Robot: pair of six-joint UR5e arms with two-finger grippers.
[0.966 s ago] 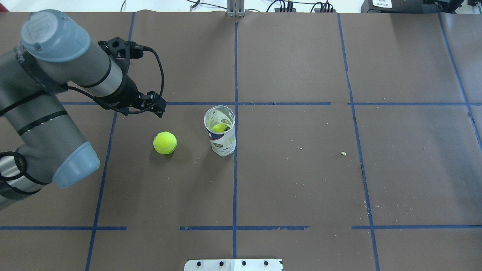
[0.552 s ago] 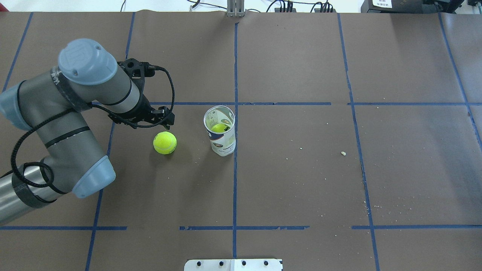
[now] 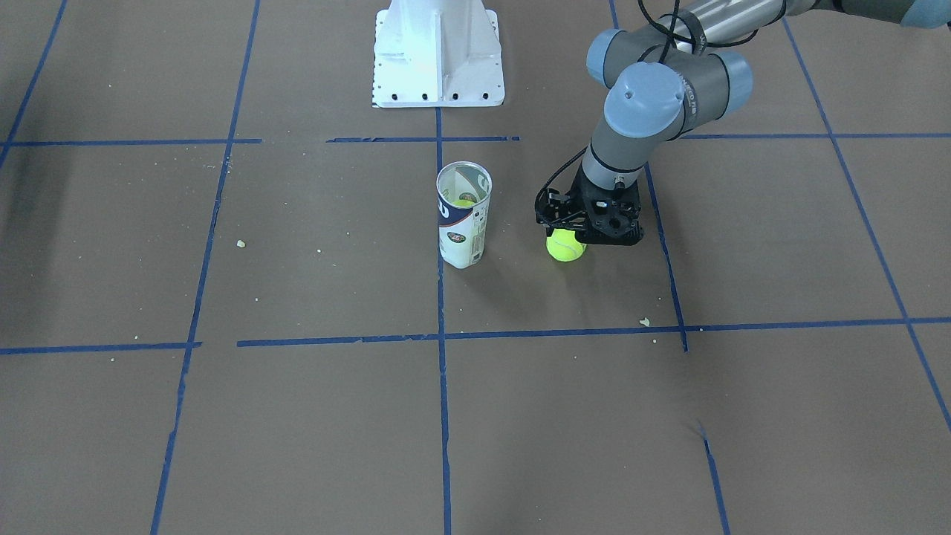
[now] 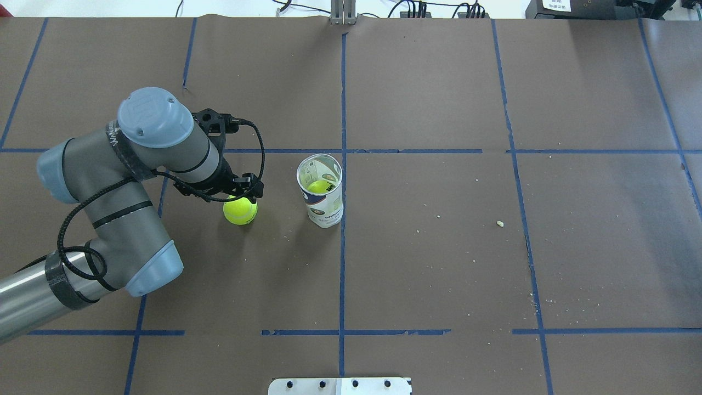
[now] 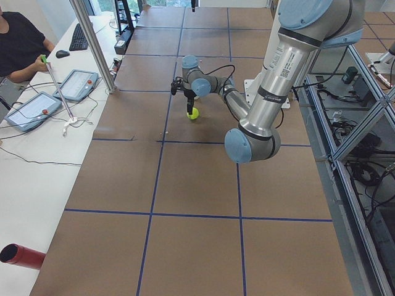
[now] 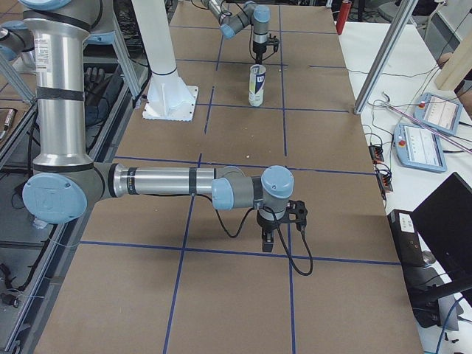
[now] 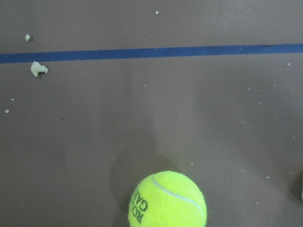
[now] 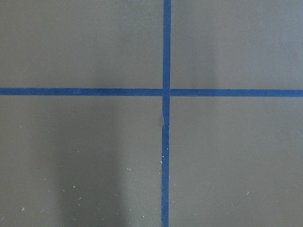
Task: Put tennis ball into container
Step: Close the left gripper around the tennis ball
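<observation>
The tennis ball [image 4: 240, 213] [image 3: 566, 248] lies on the brown paper, left of the container in the overhead view. Its black print shows in the left wrist view [image 7: 168, 201]. My left gripper [image 4: 245, 193] [image 3: 573, 229] hangs just above it, pointing down, its jaws open and covering the ball's top. The container [image 4: 323, 200] [image 3: 462, 227] stands upright about a ball's width away, with a second yellow-green ball [image 4: 318, 186] inside. My right gripper [image 6: 276, 234] hovers over a tape crossing far from both; I cannot tell whether it is open or shut.
The white robot base [image 3: 437, 52] stands behind the can. Blue tape lines grid the paper, with scattered crumbs [image 4: 499, 223] [image 7: 39, 69]. An operators' table with tablets [image 5: 37, 111] runs along the far side.
My left arm has swung in from the back left and come down over the tennis ball. The ball and the container have not moved.
</observation>
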